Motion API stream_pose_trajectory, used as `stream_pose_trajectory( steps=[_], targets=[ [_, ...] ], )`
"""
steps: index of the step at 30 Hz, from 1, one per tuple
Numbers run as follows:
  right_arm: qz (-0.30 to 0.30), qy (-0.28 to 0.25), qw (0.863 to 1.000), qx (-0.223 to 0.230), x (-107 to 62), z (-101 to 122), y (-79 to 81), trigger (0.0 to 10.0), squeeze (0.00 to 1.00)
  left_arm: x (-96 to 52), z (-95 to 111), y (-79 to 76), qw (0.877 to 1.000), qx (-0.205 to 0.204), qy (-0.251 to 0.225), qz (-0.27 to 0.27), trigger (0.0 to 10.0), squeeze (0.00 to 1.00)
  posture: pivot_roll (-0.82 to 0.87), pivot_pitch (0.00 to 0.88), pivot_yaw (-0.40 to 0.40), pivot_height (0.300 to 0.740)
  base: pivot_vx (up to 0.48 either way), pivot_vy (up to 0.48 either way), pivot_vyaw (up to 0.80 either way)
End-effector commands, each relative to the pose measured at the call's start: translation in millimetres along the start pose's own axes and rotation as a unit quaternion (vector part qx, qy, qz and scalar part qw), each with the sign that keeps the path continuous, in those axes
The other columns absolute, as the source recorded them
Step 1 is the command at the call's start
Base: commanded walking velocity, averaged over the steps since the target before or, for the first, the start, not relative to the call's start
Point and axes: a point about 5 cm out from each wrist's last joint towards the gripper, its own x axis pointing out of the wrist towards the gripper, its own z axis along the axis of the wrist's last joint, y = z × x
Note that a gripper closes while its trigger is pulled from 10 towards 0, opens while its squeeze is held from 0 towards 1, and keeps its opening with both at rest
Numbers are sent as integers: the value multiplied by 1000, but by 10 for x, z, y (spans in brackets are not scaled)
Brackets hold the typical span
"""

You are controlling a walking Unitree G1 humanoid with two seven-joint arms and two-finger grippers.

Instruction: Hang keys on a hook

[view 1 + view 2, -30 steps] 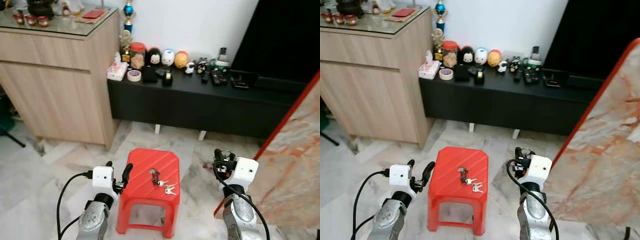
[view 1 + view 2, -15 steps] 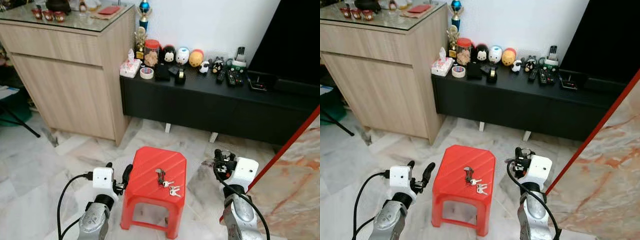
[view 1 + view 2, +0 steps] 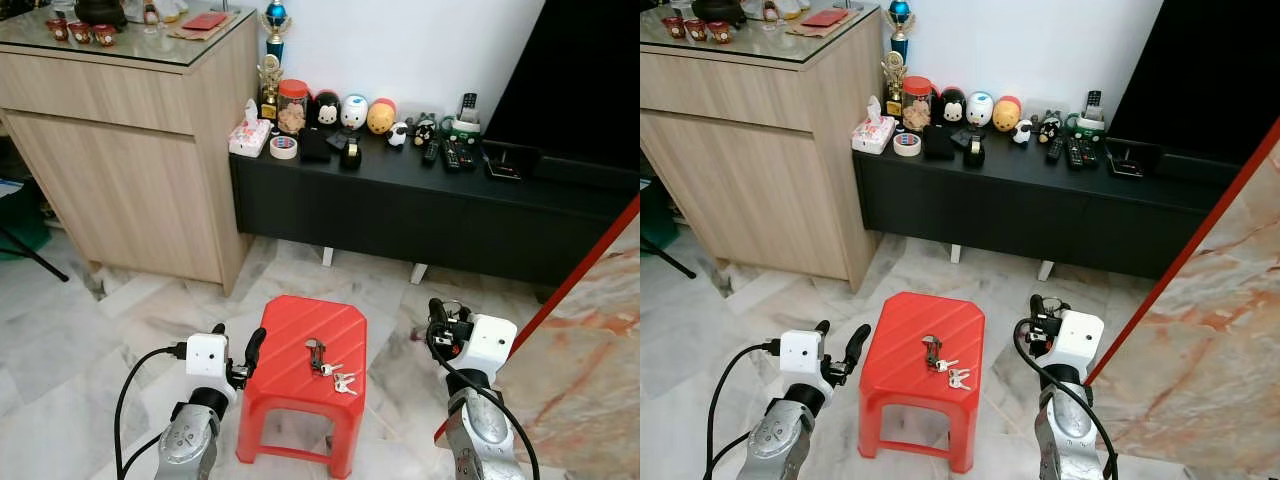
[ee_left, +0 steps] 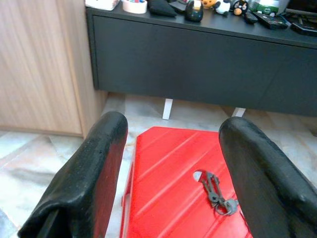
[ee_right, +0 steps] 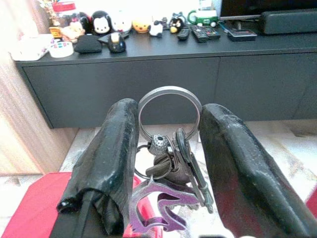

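marble-patterned floor tiles spread in front of a long black tv cabinet loaded with small figurines and remotes, with a wooden sideboard at the robot's left. a red plastic stool stands on the floor between the two arms, and a bunch of keys lies loose on its seat.

the right gripper already pinches a second key bunch between its black fingers, a large silver ring sticking up above them and a purple fob hanging below. it sits just to the right of the stool, raised off the floor. the left gripper is spread wide and empty, looking down at the stool and the keys on it, apart from both.

as a judgement, the pick-up is done and the carrying part is under way. the hanging itself is all still ahead: no hook can be made out anywhere, so the robot most likely has to turn or walk to find one, then slip the ring over it.
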Motion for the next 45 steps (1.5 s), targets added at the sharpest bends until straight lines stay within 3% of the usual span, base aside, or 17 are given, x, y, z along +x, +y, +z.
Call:
stream_pose_trajectory(
  steps=[1, 5, 27, 45],
  targets=[
    [-8, -6, 1000, -6, 14, 36, -60, 10000, 0, 10, 9, -93, 1000, 1, -5, -15, 10000, 0, 21, 22, -117, 740, 0, -480, 0],
    [-8, -6, 1000, -6, 13, 35, -62, 10000, 0, 11, 9, -97, 1000, 2, -5, -14, 10000, 0, 21, 23, -117, 740, 0, -398, 0],
    [-6, -6, 1000, -6, 6, 28, -53, 10000, 0, 19, 13, -111, 1000, 6, -5, -19, 10000, 0, 14, 3, -113, 740, 0, 0, 0],
    [-7, -4, 1000, -5, 4, 21, -44, 10000, 0, 20, 15, -114, 1000, 10, -5, -17, 10000, 0, 17, 14, -114, 740, 0, -456, 0]
  ],
)
